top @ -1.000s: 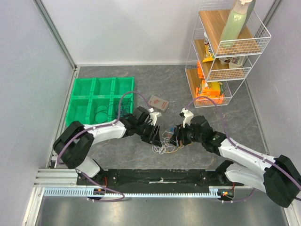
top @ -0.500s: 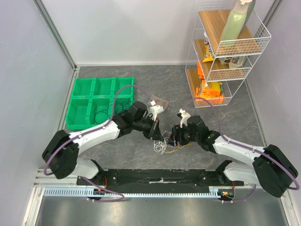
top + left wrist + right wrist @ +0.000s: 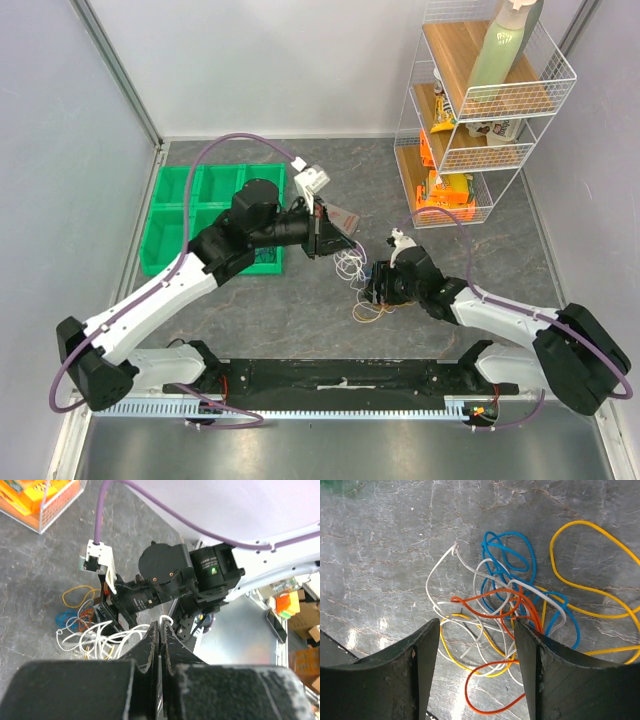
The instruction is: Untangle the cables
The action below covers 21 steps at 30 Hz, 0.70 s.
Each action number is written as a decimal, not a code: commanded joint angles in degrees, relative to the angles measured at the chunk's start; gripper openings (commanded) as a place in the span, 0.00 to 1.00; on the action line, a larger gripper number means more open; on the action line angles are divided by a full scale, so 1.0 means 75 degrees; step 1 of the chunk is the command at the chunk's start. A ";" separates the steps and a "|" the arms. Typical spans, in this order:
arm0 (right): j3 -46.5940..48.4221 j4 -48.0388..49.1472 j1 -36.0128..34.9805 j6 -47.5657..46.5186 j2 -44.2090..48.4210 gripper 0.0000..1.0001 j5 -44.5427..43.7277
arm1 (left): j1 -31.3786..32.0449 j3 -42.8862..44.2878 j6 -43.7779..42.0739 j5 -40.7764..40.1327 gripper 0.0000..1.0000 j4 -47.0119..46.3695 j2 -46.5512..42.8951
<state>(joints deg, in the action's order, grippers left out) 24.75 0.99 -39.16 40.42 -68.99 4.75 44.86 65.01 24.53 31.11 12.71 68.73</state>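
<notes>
The left gripper (image 3: pixel 160 626) is clenched. A white cable (image 3: pixel 348 264) seems pinched at its tips, though the contact itself is hard to make out. The right gripper (image 3: pixel 476 624) stands released, jaws straddling the cables (image 3: pixel 506 597) tangled on the table (image 3: pixel 300 310) — one yellow loop runs off-frame. Packet labels on the wire shelf (image 3: pixel 450 45) are too small to read.

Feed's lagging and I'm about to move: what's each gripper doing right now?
Left gripper: closed, pinching the white cable.
Right gripper: open over the cable tangle, holding nothing.
</notes>
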 commanded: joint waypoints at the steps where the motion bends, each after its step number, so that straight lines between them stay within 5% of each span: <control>1: 0.0039 -0.0109 0.0029 -0.0606 0.0653 0.70 0.0021 | 0.0030 0.0436 0.0549 -0.1007 0.02 -0.0079 -0.0410; 10: 0.0180 0.0311 0.0018 -0.2085 0.3408 0.81 0.1485 | -0.0309 0.1140 0.1251 -0.1618 0.02 0.0990 0.0070; 21: 0.0789 0.1752 0.0006 -0.1840 0.2450 0.70 0.1955 | -0.0532 0.0953 0.1662 -0.0902 0.02 0.0637 -0.0035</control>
<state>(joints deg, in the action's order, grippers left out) 27.55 6.52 -39.11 26.41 -47.88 16.10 41.12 71.83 34.65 22.04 18.76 69.60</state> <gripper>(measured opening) 0.712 0.031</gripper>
